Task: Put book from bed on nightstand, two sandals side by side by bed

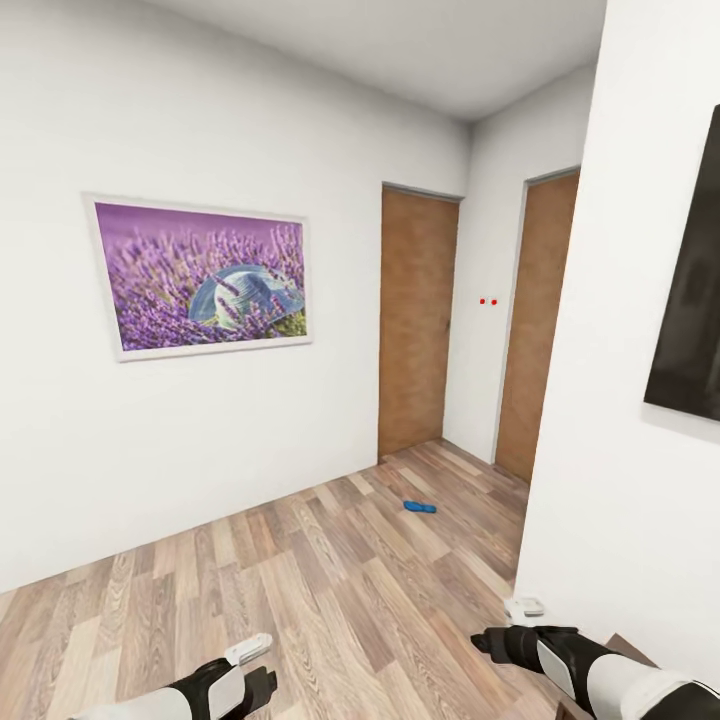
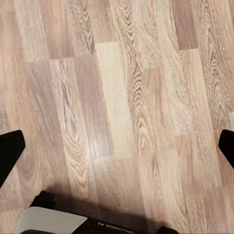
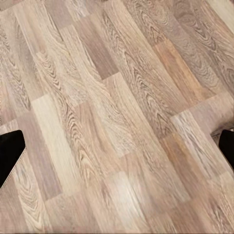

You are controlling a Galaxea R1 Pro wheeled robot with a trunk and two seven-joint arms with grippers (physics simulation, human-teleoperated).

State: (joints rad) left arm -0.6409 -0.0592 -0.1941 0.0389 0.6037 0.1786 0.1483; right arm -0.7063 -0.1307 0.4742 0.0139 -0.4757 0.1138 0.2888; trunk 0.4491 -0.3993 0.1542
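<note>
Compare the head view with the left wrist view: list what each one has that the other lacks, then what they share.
Head view alone: a blue sandal lying on the floor, a lavender picture on the wall, two brown doors, and both arms. Left wrist view alone: the left gripper seen close, its dark fingers wide apart over bare planks. Shared: the wood-plank floor.

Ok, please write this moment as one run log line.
phase: on the way | sandal: floor near doors | left claw: open, empty | right claw: open, empty

Wood-plank floor (image 1: 330, 590) faintly glossy, matt wooden doors (image 1: 415, 325)
</note>
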